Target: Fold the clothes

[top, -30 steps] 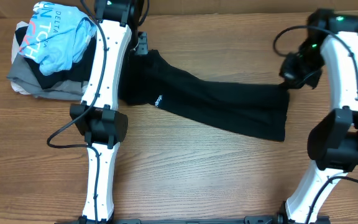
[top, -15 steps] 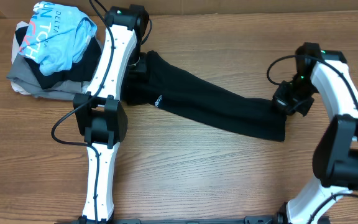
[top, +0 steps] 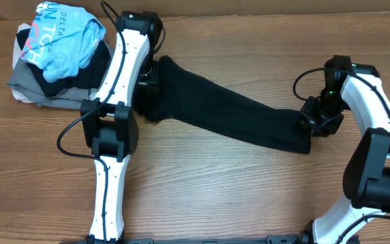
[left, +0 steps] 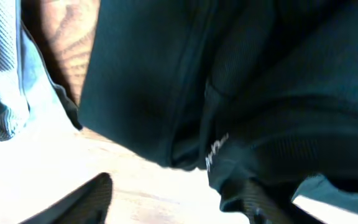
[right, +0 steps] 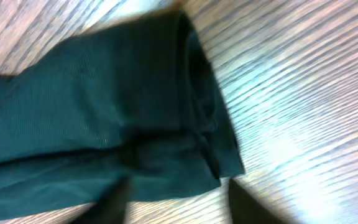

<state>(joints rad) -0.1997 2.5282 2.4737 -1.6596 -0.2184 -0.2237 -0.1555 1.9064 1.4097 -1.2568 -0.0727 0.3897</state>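
One black shirt [top: 235, 118]; one pile [top: 46, 64] of other clothes; two arms, one gripper each; one table [top: 235, 196]. In the pile: one light blue shirt [top: 63, 37] on top, one grey garment [top: 39, 88] under it, some black cloth between.

The black shirt lies flat on the table just right of the pile, as one long narrow strip slanting down and away from it; the end next to the pile is bunched up; one bit of white lettering [left: 216, 149] shows only in the left wrist view.

Left gripper [left: 173, 202] is at the shirt end nearest the pile, jaws spread wide, cloth just ahead of them, nothing pinched. Right gripper [right: 179, 202] is at the shirt end farthest from the pile, jaws also apart, folded hem just ahead of them, not clamped.

Versus one second ago: the strip is narrower and its far end shorter; the near end is more bunched; the white lettering seen from overhead then is now hidden there; the right gripper has come down from beyond the far corner to sit at that end; the left arm's top has shifted slightly away from the pile; the pile is unchanged.
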